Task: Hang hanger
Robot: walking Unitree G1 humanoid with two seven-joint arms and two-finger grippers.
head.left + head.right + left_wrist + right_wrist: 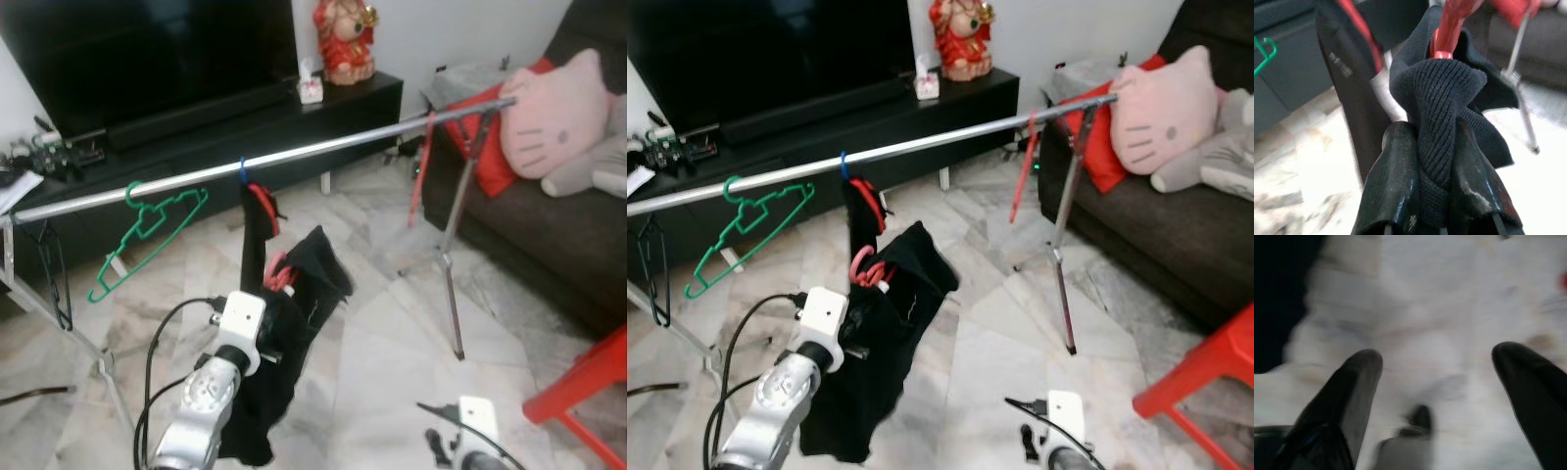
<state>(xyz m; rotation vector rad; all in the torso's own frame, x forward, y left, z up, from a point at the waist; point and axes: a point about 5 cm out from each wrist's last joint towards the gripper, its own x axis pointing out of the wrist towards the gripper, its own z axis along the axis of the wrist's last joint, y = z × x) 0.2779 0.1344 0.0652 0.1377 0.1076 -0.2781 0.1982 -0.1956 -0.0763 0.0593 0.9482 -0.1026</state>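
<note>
Left gripper point(1432, 161) clenched on black garment point(294, 323) with red hanger point(277, 271), below rail point(323, 147). Right gripper point(1437, 382) released, idle. Next: lift hook over rail.

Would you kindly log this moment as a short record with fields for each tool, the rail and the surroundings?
left tool: shut on black garment, which hangs on a red hanger below the rail
right tool: open, low over the marble floor
rail: carries a green hanger and a blue hook
surroundings: TV stand, sofa with pink plush cushion
</note>
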